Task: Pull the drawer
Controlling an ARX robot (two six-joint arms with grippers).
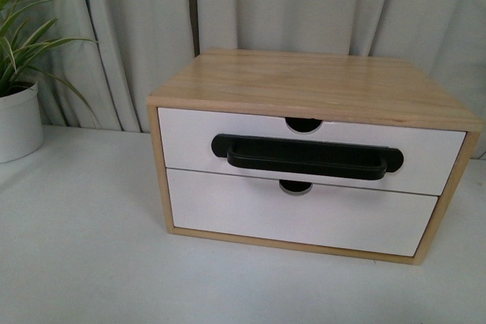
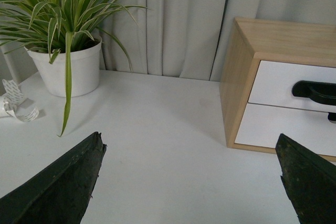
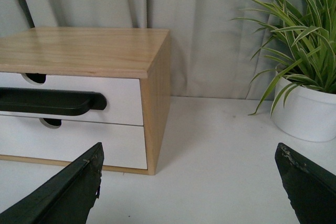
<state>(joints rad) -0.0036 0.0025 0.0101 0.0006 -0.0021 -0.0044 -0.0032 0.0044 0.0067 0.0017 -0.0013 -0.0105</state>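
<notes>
A light wooden cabinet (image 1: 319, 85) stands on the white table, holding two white drawer fronts. The upper drawer (image 1: 190, 133) carries a wide black bar handle (image 1: 307, 157) and a semicircular notch (image 1: 304, 123) in its top edge; it sits flush in the cabinet. The same drawer (image 2: 278, 80) and handle (image 2: 315, 90) show in the left wrist view, and the drawer (image 3: 123, 95) with its handle (image 3: 52, 102) in the right wrist view. My left gripper (image 2: 191, 153) is open over bare table, well short of the cabinet. My right gripper (image 3: 189, 166) is open too, off the cabinet's corner. Neither arm shows in the front view.
The lower drawer front (image 1: 304, 218) has no handle, only a notch. A potted spider plant (image 1: 19, 73) stands at the far left, seen as the plant (image 2: 65, 40) by the left wrist. Another plant (image 3: 307, 77) stands right of the cabinet. Crumpled tape (image 2: 16, 103) lies by the left pot. Grey curtains hang behind.
</notes>
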